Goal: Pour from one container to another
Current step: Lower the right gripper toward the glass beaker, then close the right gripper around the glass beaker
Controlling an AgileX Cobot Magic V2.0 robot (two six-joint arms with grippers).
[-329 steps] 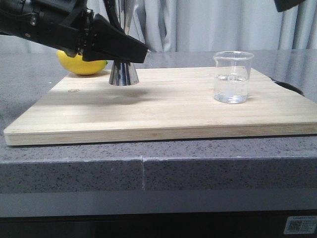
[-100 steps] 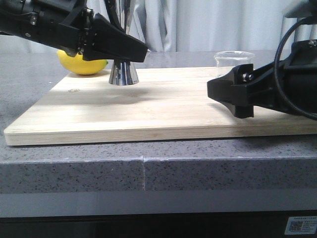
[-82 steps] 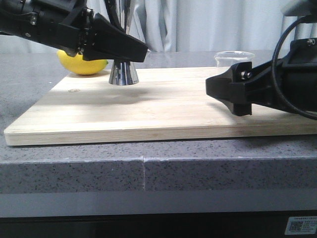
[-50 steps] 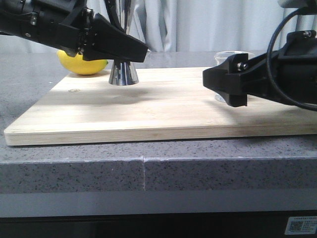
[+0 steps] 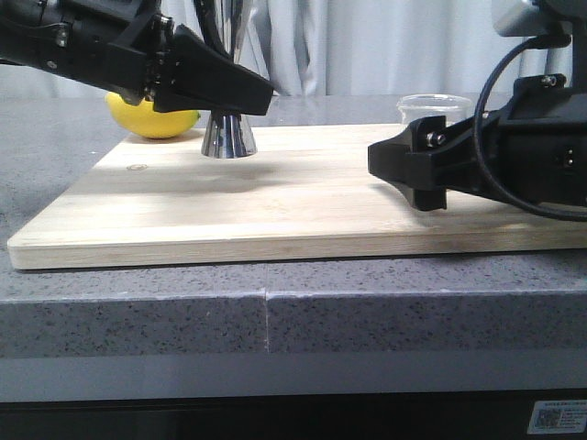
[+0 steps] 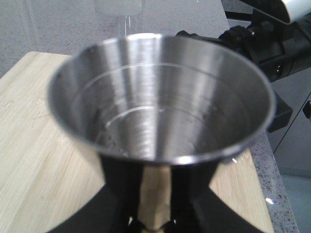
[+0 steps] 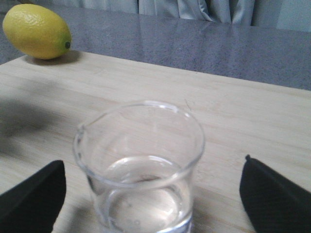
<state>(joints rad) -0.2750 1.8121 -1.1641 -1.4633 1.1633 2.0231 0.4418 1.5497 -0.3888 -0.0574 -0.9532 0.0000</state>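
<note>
Left end effector (image 5: 261, 96) gripping 1 jigger (image 5: 228, 136), right end effector (image 7: 146, 191) open around 1 beaker (image 7: 141, 165), 1 lemon (image 5: 149, 117)

Front camera low at table edge; wrist cameras close, sharing the board (image 5: 275, 197).

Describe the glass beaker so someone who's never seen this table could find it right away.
On the wooden cutting board, look toward its right end, between the right gripper's open fingers. The beaker is short, clear glass holding some clear liquid, unlike the steel jigger or yellow lemon.

No readable text anywhere; the cabinet sticker (image 5: 557, 418) is too small to read.
</note>
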